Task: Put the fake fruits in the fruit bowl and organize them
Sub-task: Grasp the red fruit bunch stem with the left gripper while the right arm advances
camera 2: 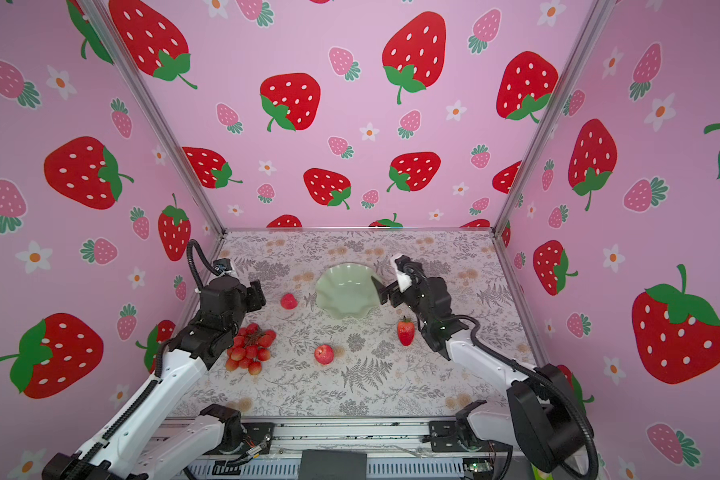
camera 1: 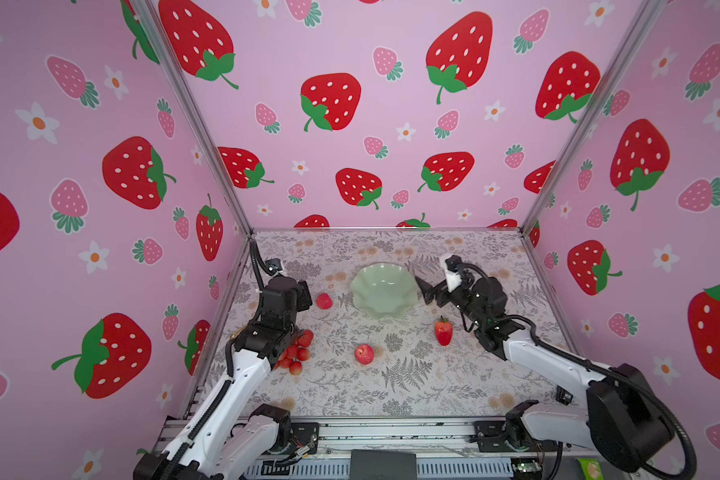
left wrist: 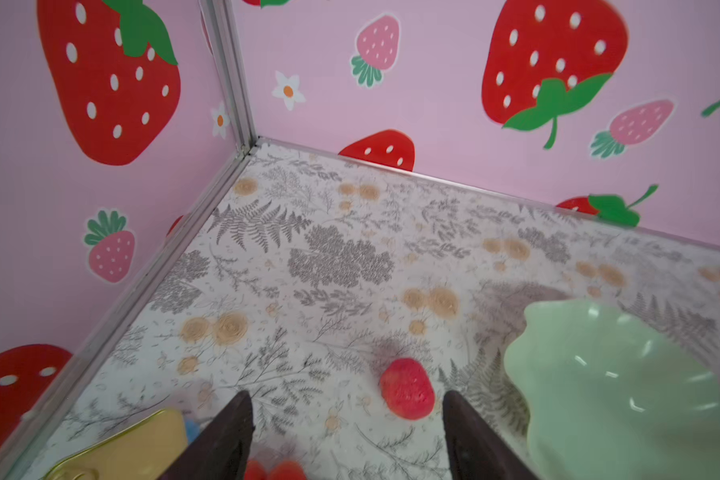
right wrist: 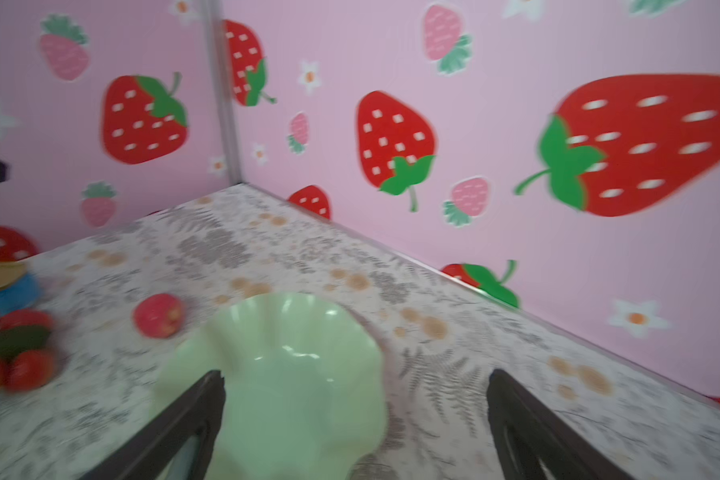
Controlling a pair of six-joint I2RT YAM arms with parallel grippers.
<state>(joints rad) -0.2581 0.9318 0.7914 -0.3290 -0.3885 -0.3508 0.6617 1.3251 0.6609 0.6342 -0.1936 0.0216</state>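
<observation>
Left gripper point(left wrist: 346, 395) jaws apart, empty; right gripper point(right wrist: 356, 374) likewise. Risk: bumpy pinkish-red plastic ball point(left wrist: 408, 388) sits off-centre beside one finger and may roll away on closing.

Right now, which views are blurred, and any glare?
Right wrist view: heavy motion blur, berry cluster smeared, wallpaper streaked. Left wrist view: milder blur, streaked glints on the fruit bowl. Both top views: sharp, apple crisp, only soft sheen in the bowl.

Floral table point(camera 1: 391, 395) with bowl point(camera 1: 385, 291), apple point(camera 1: 364, 354), strawberry point(camera 1: 443, 331), berries point(camera 1: 298, 353), ball point(camera 1: 324, 301)
</observation>
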